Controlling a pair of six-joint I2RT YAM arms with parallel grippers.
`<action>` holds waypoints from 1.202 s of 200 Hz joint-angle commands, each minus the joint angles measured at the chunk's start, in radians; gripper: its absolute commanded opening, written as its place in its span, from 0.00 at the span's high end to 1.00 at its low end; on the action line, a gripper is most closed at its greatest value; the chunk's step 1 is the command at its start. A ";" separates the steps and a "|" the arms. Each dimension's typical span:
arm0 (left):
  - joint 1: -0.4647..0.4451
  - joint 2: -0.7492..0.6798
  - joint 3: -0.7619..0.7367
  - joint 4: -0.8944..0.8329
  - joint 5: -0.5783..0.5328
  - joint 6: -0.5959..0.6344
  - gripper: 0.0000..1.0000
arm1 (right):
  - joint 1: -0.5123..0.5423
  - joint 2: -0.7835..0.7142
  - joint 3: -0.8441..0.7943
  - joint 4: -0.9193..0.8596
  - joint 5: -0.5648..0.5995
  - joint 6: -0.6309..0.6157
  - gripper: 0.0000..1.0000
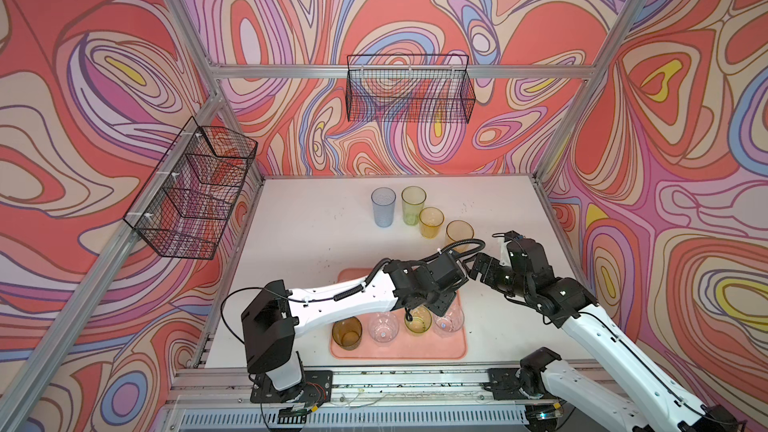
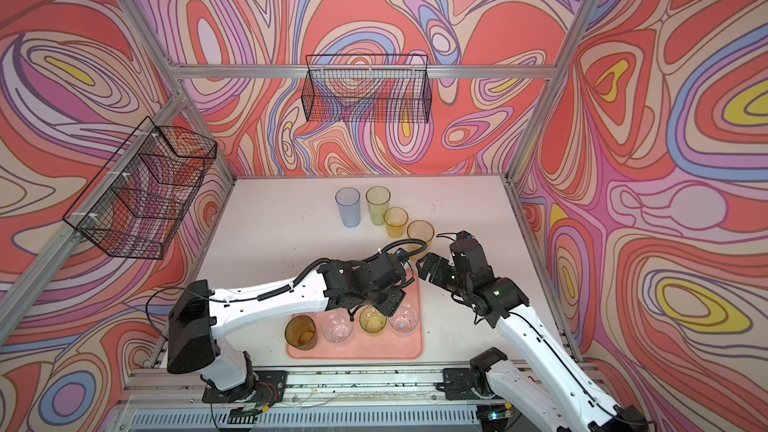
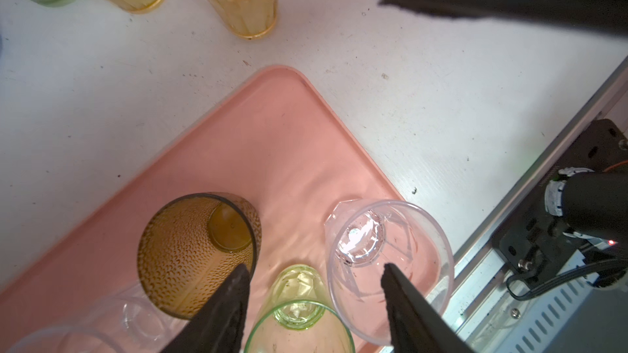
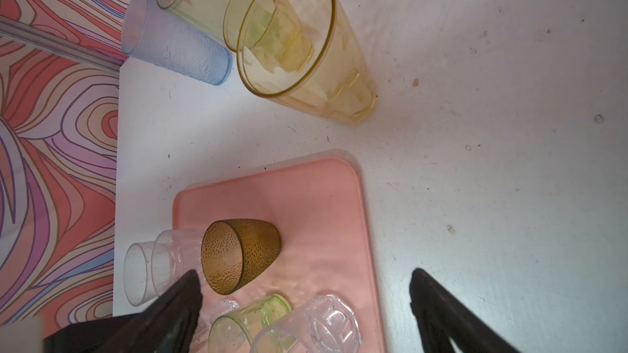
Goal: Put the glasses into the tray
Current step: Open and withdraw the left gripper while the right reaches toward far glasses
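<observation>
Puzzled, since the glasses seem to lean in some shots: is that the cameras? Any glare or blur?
In both top views, light is even and the posts splay outward: wide lens. In the left wrist view, glare whitens the base of the clear glass. In the right wrist view, the yellow-orange glass appears to lean, and the nearest faceted glass is soft.

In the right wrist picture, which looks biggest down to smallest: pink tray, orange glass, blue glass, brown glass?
1. pink tray
2. orange glass
3. blue glass and brown glass: nearly alike, not ranked
</observation>
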State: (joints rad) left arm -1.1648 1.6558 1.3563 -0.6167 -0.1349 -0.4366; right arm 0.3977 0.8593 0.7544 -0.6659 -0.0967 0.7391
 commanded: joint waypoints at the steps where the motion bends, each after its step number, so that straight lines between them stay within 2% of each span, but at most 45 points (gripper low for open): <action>1: -0.004 -0.062 0.009 0.003 -0.081 0.045 0.21 | -0.008 0.020 0.042 -0.001 -0.015 0.000 0.02; 47: 0.038 -0.138 -0.050 0.024 -0.100 0.046 0.00 | -0.007 0.042 0.086 -0.006 -0.037 -0.002 0.02; 90: 0.124 -0.239 -0.152 0.061 -0.055 0.018 0.00 | -0.007 0.068 0.128 -0.008 -0.061 0.018 0.04; 142: 0.206 -0.361 -0.254 0.060 -0.085 0.022 0.00 | 0.008 0.142 0.223 0.003 -0.099 0.039 0.05; 166: 0.234 -0.431 -0.314 0.080 -0.087 0.020 0.00 | 0.071 0.195 0.286 0.004 -0.048 0.039 0.05; 197: 0.279 -0.508 -0.388 0.106 -0.073 0.007 0.00 | 0.218 0.306 0.404 -0.015 0.080 0.039 0.05; 240: 0.342 -0.585 -0.493 0.160 -0.020 -0.018 0.00 | 0.327 0.497 0.573 -0.027 0.142 0.010 0.05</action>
State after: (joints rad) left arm -0.8536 1.1049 0.9100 -0.5064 -0.1955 -0.4267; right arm 0.6895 1.2728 1.2480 -0.6674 -0.0284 0.7723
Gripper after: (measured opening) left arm 0.999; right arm 0.952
